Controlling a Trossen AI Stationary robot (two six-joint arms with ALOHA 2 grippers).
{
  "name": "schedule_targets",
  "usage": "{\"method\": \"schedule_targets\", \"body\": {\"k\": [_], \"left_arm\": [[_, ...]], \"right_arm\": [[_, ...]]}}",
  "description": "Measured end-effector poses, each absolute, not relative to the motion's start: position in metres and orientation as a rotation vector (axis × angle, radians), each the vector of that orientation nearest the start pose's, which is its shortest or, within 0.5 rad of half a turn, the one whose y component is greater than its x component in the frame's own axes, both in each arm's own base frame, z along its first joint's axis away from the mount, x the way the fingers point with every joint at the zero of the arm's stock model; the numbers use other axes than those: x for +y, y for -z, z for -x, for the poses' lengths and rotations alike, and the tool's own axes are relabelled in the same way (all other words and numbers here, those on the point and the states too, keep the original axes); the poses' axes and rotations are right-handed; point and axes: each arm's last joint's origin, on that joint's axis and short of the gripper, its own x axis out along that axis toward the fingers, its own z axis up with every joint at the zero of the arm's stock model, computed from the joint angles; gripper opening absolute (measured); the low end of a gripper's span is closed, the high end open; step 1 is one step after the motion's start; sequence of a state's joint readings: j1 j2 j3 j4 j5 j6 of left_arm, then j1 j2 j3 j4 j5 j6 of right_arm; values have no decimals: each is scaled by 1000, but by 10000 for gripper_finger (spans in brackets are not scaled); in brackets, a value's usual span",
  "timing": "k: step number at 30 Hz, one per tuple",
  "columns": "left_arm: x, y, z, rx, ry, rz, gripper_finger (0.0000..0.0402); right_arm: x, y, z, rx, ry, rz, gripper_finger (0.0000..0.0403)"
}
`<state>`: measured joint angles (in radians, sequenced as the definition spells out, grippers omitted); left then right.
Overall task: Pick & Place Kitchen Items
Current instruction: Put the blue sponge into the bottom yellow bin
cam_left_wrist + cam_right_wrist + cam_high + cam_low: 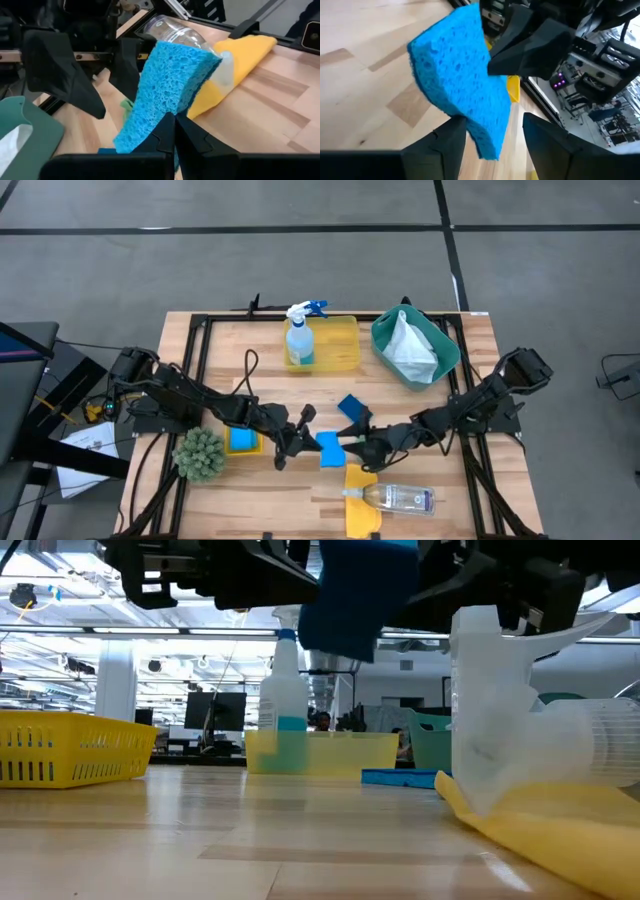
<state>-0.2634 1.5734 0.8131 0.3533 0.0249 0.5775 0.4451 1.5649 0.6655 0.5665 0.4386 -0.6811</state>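
My left gripper (pixel 306 442) is shut on a blue sponge (pixel 330 448) held above the table's middle. My right gripper (pixel 354 446) is open and faces it from the right. Its two fingers (pixel 451 136) stand on either side of the sponge's other end (pixel 487 140); I cannot tell if they touch. A second blue sponge (pixel 350 408) lies flat just behind. A third (pixel 243 440) lies in a small yellow tray. A clear bottle (pixel 402 498) lies on its side on a yellow cloth (pixel 360 495). A blue-liquid spray bottle (pixel 299 340) stands in the far yellow tray (pixel 340 345). My left gripper pinches the sponge's near edge (pixel 159 114) between its two fingers (pixel 192 137). The fingers come about level from the table's left. The sponge stands tilted on edge, lifted clear of the table (pixel 352 600).
A spiky green ball (pixel 199 453) sits at the front left beside the small tray. A teal bin (pixel 445 365) at the back right holds a white cloth (pixel 408 345). Bare wood lies between the ball and the bottle along the near edge.
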Motion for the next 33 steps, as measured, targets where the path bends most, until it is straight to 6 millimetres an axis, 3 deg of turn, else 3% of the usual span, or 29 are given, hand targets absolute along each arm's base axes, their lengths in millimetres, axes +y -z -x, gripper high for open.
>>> {"method": "schedule_targets", "body": {"k": [13, 21, 33], "left_arm": [[-84, -200, -316, 369, 362, -629, 0], [-77, -195, -315, 448, 299, -619, 0], [-71, -200, -319, 408, 235, -579, 0]], "right_arm": [[124, -179, -278, 347, -66, 793, 173], [130, -202, -265, 287, -45, 769, 180], [127, -202, -261, 329, -24, 761, 178]]}}
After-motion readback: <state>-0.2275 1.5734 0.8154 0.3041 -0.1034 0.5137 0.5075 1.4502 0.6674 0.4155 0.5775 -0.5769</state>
